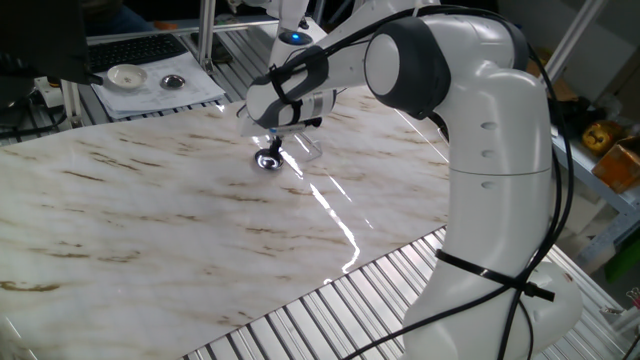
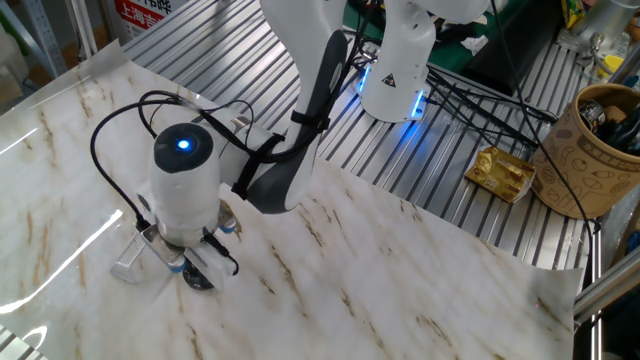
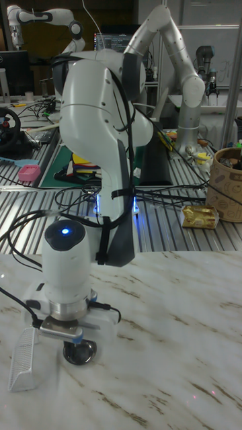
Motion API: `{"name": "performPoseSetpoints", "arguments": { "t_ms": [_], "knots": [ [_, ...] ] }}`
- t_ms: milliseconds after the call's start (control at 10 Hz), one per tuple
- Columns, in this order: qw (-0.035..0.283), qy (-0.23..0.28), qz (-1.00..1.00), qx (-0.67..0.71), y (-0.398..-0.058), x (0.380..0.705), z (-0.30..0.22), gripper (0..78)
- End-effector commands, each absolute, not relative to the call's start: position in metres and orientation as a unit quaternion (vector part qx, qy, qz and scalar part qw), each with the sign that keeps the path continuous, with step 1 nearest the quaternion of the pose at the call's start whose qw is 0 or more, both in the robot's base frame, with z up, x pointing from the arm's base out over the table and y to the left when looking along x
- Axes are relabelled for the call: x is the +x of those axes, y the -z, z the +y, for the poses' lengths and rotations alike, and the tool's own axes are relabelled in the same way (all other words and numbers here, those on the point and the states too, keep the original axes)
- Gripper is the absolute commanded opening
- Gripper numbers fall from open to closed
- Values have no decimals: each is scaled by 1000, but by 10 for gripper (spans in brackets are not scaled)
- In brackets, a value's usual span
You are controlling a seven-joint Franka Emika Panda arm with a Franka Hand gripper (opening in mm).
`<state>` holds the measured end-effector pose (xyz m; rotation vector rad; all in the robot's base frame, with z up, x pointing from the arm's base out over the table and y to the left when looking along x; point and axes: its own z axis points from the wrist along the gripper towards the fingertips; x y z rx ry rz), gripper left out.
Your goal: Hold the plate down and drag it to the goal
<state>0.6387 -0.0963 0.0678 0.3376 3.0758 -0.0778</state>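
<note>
- Your gripper point(image 1: 272, 152) points straight down onto the plate point(image 1: 268, 160), which sits on the marble table point(image 1: 150, 230) toward its far edge in one fixed view.
- In the tall view, the plate point(image 3: 79, 354) shows directly under the wrist, flat on the marble, its rim peeking out below the gripper point(image 3: 76, 344).
- The fingers are together; the wrist and its mount hide them in most views.
- The goal point(image 1: 308, 148) lies just beside the plate, a white mesh frame to its left in the tall view; whether the plate overlaps it cannot be told.
- From the other side, the plate point(image 2: 199, 279) is a dark sliver below the wrist.
- A white dish point(image 1: 126, 75) and a second metal dish point(image 1: 172, 82) sit off the marble, close together.
</note>
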Motion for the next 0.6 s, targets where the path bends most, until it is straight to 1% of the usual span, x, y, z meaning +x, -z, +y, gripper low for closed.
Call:
{"name": "performPoseSetpoints", "arguments": {
  "t_ms": [100, 300, 600],
  "knots": [
    [1, 16, 988, 153, -69, 640, -97, 0],
    [-7, 10, 985, 173, -69, 640, -97, 0],
    [-1, 10, 981, 194, -69, 640, -97, 0]
  ]
}}
